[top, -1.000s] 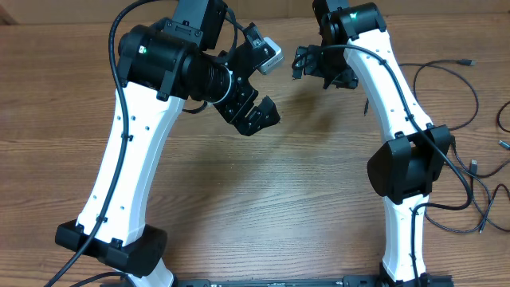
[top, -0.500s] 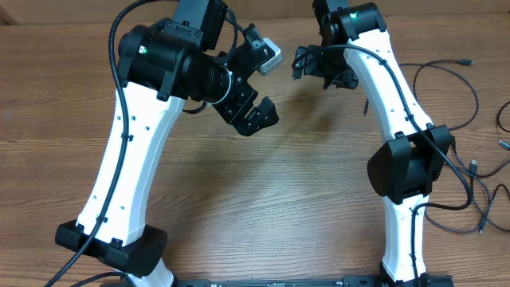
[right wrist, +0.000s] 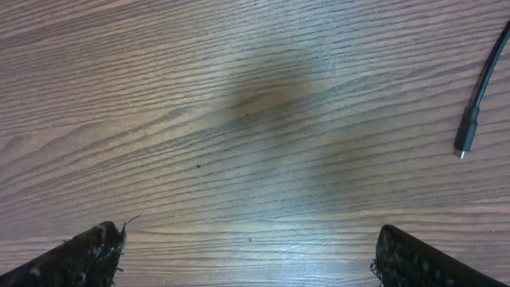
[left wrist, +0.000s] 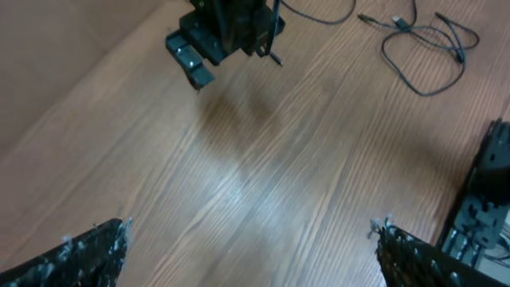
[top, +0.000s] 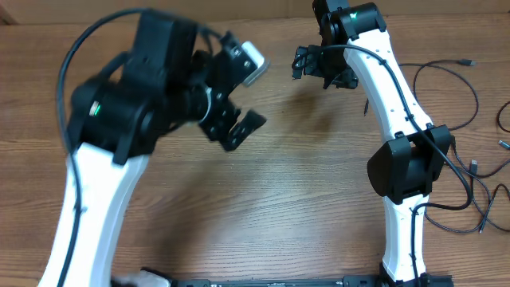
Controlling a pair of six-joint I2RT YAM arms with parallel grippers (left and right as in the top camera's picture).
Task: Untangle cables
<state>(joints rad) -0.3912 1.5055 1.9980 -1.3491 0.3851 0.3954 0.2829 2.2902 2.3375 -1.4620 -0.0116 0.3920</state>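
Several thin black cables [top: 475, 94] lie loosely on the wooden table [top: 303, 183] at the far right, beyond the right arm's base. The left wrist view shows them too, as cables [left wrist: 396, 24] at the top right. One cable end with a small plug [right wrist: 468, 131] shows at the right edge of the right wrist view. My left gripper [top: 253, 92] hangs open over the table's upper middle, nothing between its fingertips [left wrist: 92, 253]. My right gripper [top: 319, 68] stands open near the far edge, over bare wood, with its fingertips [right wrist: 88, 253] wide apart.
The right arm's white link and black elbow [top: 406, 163] stand between the grippers and the cables. The right gripper [left wrist: 225, 33] appears at the top of the left wrist view. The table's far edge [top: 271, 19] runs just behind both grippers.
The left arm has swung to the left and is blurred with motion, carrying its open gripper slightly left. The right arm and the cables have not moved.
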